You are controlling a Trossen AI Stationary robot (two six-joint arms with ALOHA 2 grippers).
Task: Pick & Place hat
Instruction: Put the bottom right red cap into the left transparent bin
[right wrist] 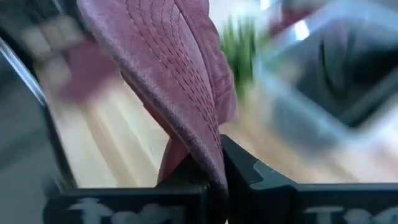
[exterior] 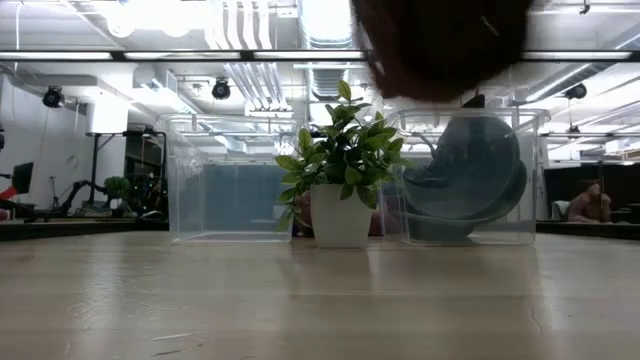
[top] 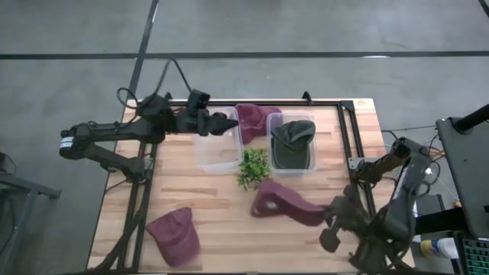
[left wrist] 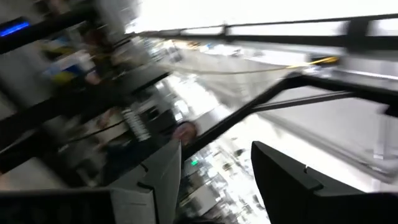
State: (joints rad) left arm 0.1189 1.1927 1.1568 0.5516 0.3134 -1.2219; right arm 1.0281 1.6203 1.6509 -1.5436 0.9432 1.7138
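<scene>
A: High view first. The right tool [top: 330, 221] is near the front right of the desk [top: 221, 206], clamped on the brim of a maroon hat [top: 279, 202]. The hat is lifted off the wood and stretches from the tool toward the small potted plant [top: 253, 166].

B: Does the right wrist view agree?

A: Yes. The two dark fingers [right wrist: 249, 171] pinch a fold of the maroon fabric between them, and the rest of the hat [right wrist: 168, 81] hangs out ahead of them, above the boards.

B: And the left tool?

A: The left tool [top: 228, 124] sits at the back of the desk, over the rim of the empty clear bin [top: 218, 149]. In its own wrist view the fingers [left wrist: 283, 180] stand apart with nothing between them.

B: What else is on the desk?

A: A second clear bin [top: 291, 143], beside the first, holds a dark green hat [top: 293, 140]. Another maroon hat [top: 254, 119] lies behind the two bins, between them. One more maroon hat [top: 175, 233] lies on the front left part of the desk, well apart from the rest.

B: The low view?

A: It shows the plant [exterior: 340, 170] in its white pot between the two bins, the green hat [exterior: 470, 185] leaning inside the bin, and the lifted hat [exterior: 440, 45] as a dark blur at the top edge.
</scene>
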